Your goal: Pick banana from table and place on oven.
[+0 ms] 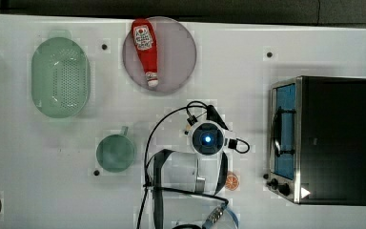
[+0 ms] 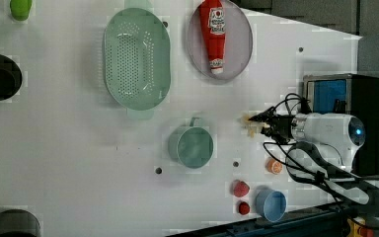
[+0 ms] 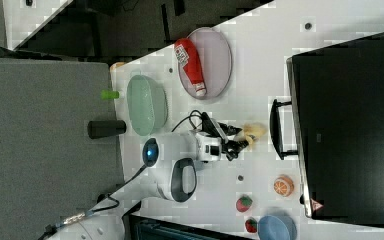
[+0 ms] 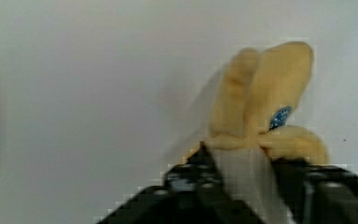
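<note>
My gripper is closed on the banana; its pale peeled end sits between the black fingers and the yellow peel flaps stick out past the tips. From the right view, the gripper carries the banana over the table, just short of the oven door handle. An orange slice lies near the gripper, toward the right view's bottom.
</note>
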Controlling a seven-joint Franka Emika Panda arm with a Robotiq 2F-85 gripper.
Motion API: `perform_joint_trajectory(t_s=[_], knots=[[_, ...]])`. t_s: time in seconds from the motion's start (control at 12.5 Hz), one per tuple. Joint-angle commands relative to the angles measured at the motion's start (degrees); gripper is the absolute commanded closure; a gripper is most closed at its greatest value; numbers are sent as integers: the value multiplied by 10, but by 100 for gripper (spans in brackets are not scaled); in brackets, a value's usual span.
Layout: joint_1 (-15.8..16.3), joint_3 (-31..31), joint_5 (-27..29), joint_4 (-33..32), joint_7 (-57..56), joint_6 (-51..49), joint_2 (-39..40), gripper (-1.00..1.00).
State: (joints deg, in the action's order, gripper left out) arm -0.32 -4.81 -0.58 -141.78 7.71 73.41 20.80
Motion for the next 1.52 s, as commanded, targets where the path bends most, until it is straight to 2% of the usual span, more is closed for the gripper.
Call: perform_joint_trajectory(t_s=[0.08,0.32,0.56,0.88,1.2,1.36,1.52], knots=[[-7,7,-10,-2,14,20,-12,48],[-6,12,-10,2,15,-30,-92,48],[-2,19,-10,36,15,-208,-217,48],[-2,22,-10,140,15,-432,-327,48],[-10,2,-10,252,14,-584,-331,48],[-19,-31,-13,300,-5,-603,-318,48],[-25,-77,-28,337,-99,-608,-291,48]])
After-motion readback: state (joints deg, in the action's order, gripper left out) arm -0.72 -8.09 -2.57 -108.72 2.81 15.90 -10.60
